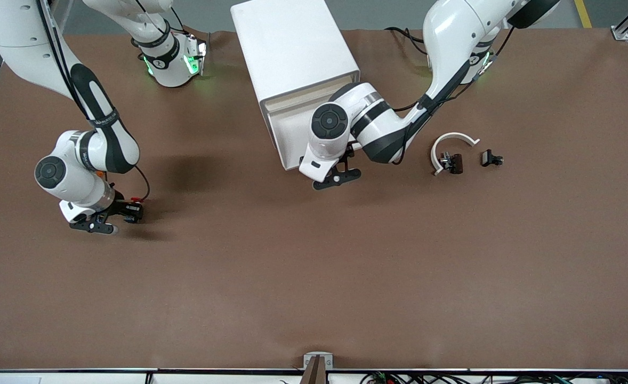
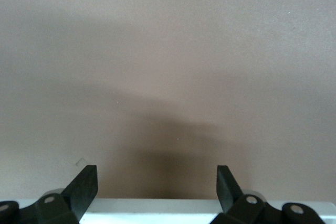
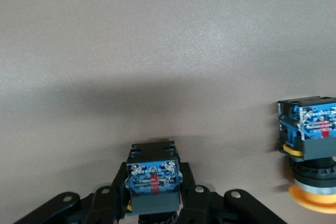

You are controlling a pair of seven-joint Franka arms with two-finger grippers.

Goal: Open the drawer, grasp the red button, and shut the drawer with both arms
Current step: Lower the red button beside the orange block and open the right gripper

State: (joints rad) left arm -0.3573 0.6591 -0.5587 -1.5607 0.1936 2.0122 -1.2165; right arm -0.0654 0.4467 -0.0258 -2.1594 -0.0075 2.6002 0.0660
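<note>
My right gripper [image 3: 153, 192] is clenched on a button [image 3: 153, 174], low over the table [image 1: 314, 277] at nine o'clock in the front view. My fingers hide its cap, so I cannot confirm it is red. A yellow-capped button [image 3: 310, 153] stands just beside it; I judge a swing could knock it over. My left gripper [image 2: 157, 182] is released, fingers spread, at the cabinet's [image 1: 292, 48] front by the top drawer, at twelve o'clock. The drawer stands open; pushing off-centre could skew the cabinet. At the cabinet's three o'clock lie a white arc [image 1: 452, 140] and two dark parts [image 1: 491, 158], well apart from both arms.
</note>
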